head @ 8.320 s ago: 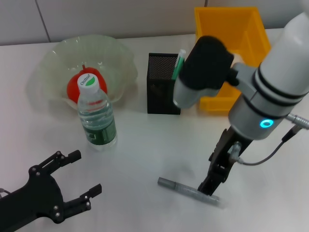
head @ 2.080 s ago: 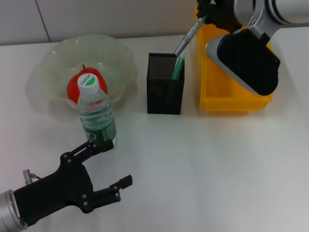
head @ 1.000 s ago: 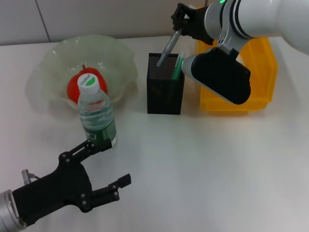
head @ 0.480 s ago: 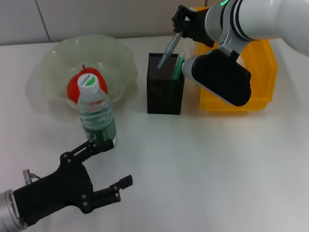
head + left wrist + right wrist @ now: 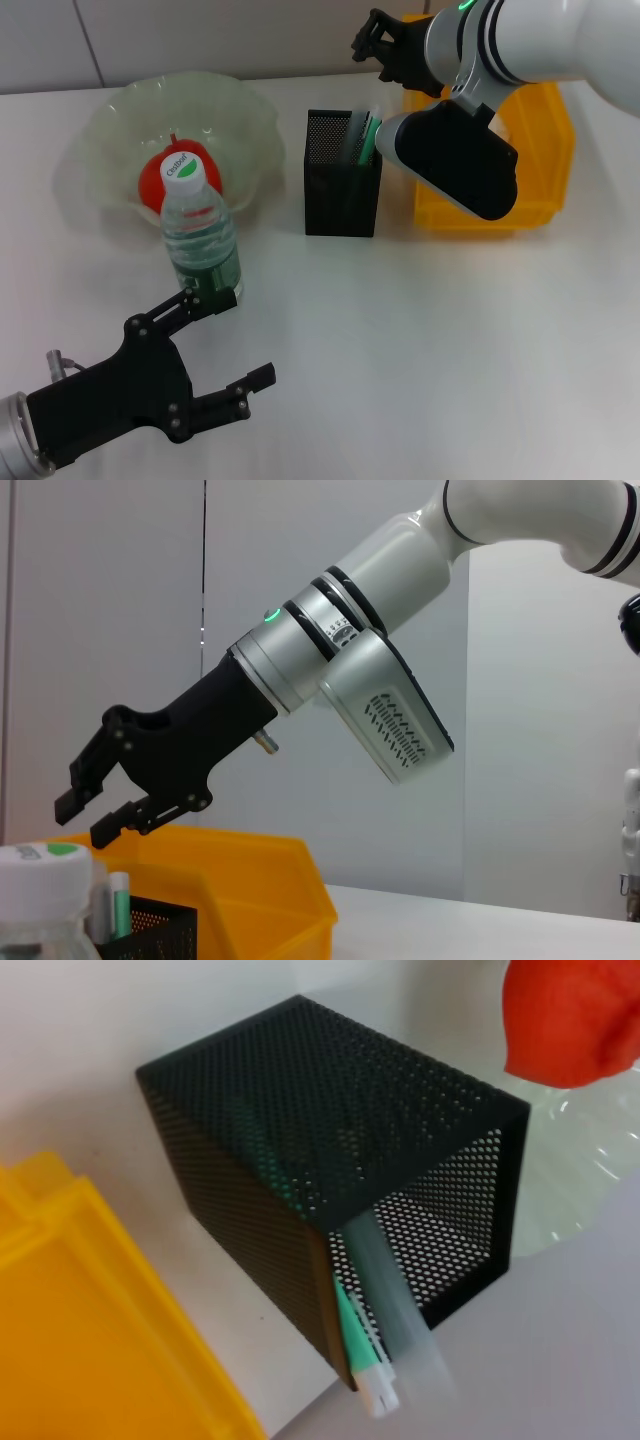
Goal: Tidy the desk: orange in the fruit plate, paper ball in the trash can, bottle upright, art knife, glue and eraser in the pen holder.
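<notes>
The right hand (image 5: pixel 375 38) hovers above the far edge of the pen holder (image 5: pixel 343 188), its black fingers (image 5: pixel 92 800) spread apart with nothing between them; the left wrist view shows this from the side, the digits splayed above the trash can (image 5: pixel 240 885). The right wrist view looks down into the black mesh box, where a grey art knife (image 5: pixel 392 1300) leans in one corner against a green-and-white glue stick (image 5: pixel 362 1355); from the head view just their tops peek over the rim. The yellow-orange bin sits just beside the pen holder on the robot's right. On the other side, the fruit plate (image 5: pixel 110 130) holds the orange (image 5: pixel 153 180), a corner of which also shows in the right wrist view. The bottle (image 5: pixel 200 238) stands upright in front of the plate, partly covering the fruit; its white cap alone appears in the left wrist view. The left hand (image 5: pixel 190 360) is low over the worktop (image 5: pixel 420 340) near the bottle's base, fingers released and grasping nothing.
</notes>
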Motion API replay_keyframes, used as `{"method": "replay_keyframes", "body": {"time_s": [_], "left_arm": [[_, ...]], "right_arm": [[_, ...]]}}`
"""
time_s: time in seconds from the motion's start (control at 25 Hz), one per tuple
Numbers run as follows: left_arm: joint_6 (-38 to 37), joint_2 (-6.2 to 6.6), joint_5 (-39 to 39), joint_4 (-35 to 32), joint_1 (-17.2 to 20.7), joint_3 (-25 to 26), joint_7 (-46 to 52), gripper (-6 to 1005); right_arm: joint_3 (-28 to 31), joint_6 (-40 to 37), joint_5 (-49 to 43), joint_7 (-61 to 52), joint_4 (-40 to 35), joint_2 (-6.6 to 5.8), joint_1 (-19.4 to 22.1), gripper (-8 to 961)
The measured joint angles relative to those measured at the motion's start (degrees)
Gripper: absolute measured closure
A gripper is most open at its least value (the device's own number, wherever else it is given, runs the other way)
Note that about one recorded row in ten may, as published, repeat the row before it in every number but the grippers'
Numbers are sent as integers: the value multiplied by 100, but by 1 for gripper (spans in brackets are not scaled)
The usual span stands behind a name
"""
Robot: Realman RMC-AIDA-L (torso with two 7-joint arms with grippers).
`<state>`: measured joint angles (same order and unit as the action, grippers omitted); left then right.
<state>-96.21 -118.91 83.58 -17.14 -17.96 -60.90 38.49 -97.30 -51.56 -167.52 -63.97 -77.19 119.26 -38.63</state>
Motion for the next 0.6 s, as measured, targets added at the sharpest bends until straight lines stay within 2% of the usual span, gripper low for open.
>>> {"method": "replay_keyframes", "body": {"time_s": [0.2, 0.32, 0.48, 0.6], "left_arm": [[-10, 7, 0, 0, 0, -1, -1, 142], [-20, 11, 0, 0, 4, -1, -5, 142], [-82, 18, 1, -26, 34, -1, -27, 142], [-168, 26, 0, -41, 62, 31, -80, 142]], "right_arm": [[17, -112, 8, -419, -309, 1, 24, 615], [153, -252, 17, -992, -749, 6, 91, 618], [613, -218, 159, -2077, -1481, 9, 320, 621], [1164, -243, 975, -2645, -2168, 10, 700, 611]]}}
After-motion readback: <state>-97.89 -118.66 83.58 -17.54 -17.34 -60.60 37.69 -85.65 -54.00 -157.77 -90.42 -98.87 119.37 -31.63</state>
